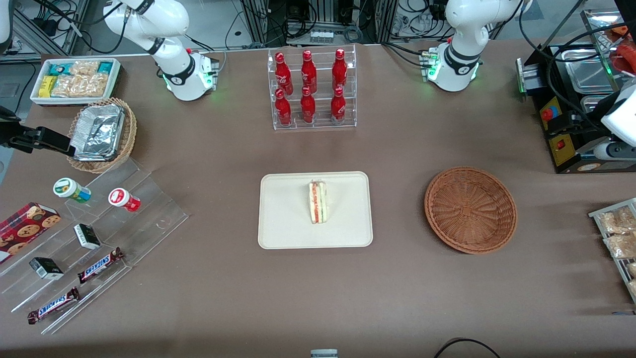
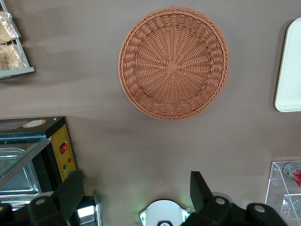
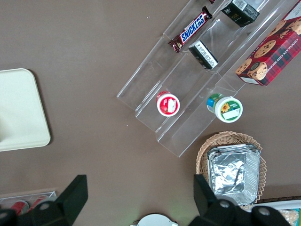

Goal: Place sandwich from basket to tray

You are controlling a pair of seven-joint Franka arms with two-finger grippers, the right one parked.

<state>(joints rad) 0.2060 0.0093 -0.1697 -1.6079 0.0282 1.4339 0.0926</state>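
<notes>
The sandwich [image 1: 318, 201], a pale bread wedge with red and green layers on its cut edge, stands on the cream tray [image 1: 278, 226] at the middle of the table. The reddish-brown wicker basket [image 1: 470, 210] [image 2: 173, 62] lies empty beside the tray, toward the working arm's end. My left gripper [image 2: 136, 182] hangs high over the table near its own arm's base [image 2: 164, 214], farther from the front camera than the basket. It is open, and the arm's white base shows between its dark fingers [image 2: 70, 190]. One edge of the tray [image 2: 289, 70] shows in the left wrist view.
A clear rack of red bottles [image 1: 312, 89] stands farther from the front camera than the tray. A black machine with steel pans [image 1: 571, 109] [image 2: 28, 155] sits beside my gripper. A rack of snack bags [image 1: 618, 238] lies at the working arm's end. Clear steps with snacks [image 1: 94, 243] lie toward the parked arm's end.
</notes>
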